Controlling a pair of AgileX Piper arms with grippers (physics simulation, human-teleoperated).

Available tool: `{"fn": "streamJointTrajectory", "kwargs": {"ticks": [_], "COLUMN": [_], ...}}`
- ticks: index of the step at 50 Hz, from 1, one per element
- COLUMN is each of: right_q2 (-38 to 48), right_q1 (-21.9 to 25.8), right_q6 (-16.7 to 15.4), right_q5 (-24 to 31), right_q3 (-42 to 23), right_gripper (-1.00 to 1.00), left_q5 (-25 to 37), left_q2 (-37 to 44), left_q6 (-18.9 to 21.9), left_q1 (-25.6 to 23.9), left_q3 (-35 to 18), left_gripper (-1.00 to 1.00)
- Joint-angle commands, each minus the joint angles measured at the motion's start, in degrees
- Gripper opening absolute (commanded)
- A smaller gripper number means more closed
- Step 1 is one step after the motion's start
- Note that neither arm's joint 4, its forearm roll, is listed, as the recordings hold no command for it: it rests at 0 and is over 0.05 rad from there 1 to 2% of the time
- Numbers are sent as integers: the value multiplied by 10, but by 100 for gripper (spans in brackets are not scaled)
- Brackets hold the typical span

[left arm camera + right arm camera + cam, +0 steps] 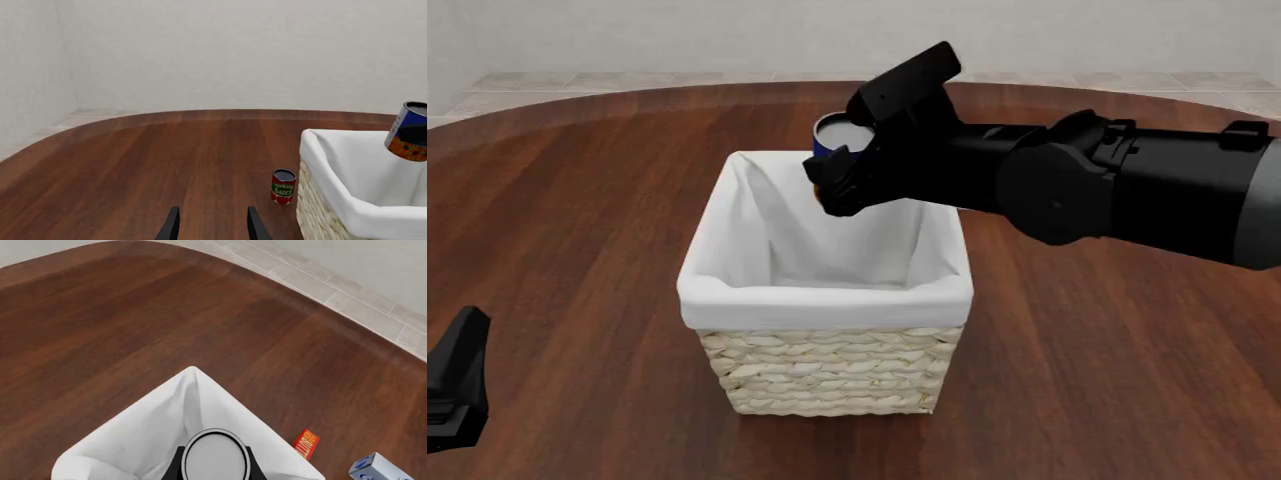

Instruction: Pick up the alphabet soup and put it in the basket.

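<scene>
Because the alphabet soup (pixel 838 133) is to be dropped in, it is held clamped in the right hand (pixel 843 172) over the far rim of the basket (pixel 827 300), clear of the liner. From the right, the arm is stretched leftward and angled down. The left hand (pixel 212 225), open and empty, is kept low over the near-left surface (pixel 574 200).

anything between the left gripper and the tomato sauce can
No. In the left wrist view, only bare table lies between the left gripper and the tomato sauce can.
</scene>
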Motion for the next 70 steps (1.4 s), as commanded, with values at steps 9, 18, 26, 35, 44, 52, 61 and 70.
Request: {"fn": "streamJointTrajectory", "kwargs": {"ticks": [9, 18, 26, 35, 44, 52, 61, 70], "right_q2": [17, 30, 36, 37, 39, 48, 55, 60], "right_q1": [14, 16, 12, 9, 10, 10, 12, 13], "right_q6": [32, 35, 27, 29, 28, 32, 32, 33], "right_q5": [1, 4, 8, 10, 9, 6, 9, 7], "right_q3": [-13, -17, -17, -16, -14, -12, -14, -12], "right_gripper": [-100, -100, -100, -100, -100, -100, -100, -100], "left_q5": [-1, 0, 0, 0, -1, -1, -1, -1], "left_q2": [0, 0, 0, 0, 0, 0, 0, 0], "left_q6": [0, -2, -3, -2, -2, -2, -3, -4], "left_q1": [1, 1, 1, 1, 2, 3, 3, 3], "left_q3": [0, 0, 0, 0, 0, 0, 0, 0], "left_gripper": [100, 100, 100, 100, 100, 100, 100, 100]}}
